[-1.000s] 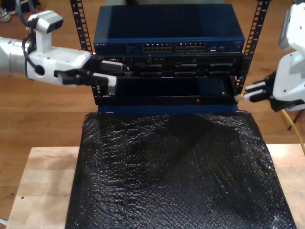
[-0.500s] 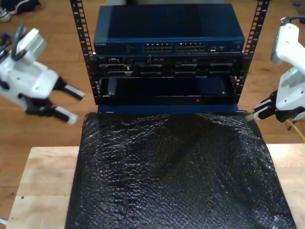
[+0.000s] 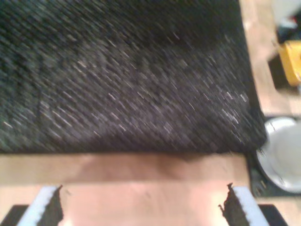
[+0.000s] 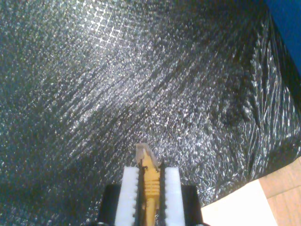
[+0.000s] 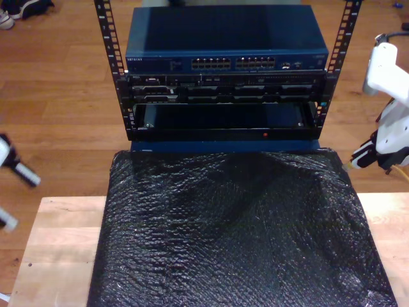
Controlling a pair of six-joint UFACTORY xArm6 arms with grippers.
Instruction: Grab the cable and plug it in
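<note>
Comparing with the frames of a moment ago, we are finding both arms pulled back from the rack [image 5: 223, 70]. Our first gripper [image 5: 11, 192], which was reaching into the rack's lower bay a second ago, is now sitting at the exterior view's left edge, low beside the table [image 5: 61, 243]. Its jaws are standing wide apart with nothing between them; in the first wrist view its fingertips [image 3: 47, 207] are framing bare wood. Our second gripper [image 5: 361, 158] is sitting lower and further toward the exterior view's right than before, just off the mat's [image 5: 236, 230] far right corner in that view. It is clamping the cable [image 4: 149, 188] just behind the plug [image 4: 143, 151], which is sticking out past the pads [image 4: 129, 193] over the mat. The cable's yellow length is trailing off the exterior view's right edge.

We are noting a black, crinkled, glossy mat covering most of the light wooden table. The rack is standing behind the table on a wooden floor [image 5: 57, 109], with a blue switch [image 5: 227, 51] on top. A shoe [image 5: 6, 19] is lying at the exterior view's top left corner.
</note>
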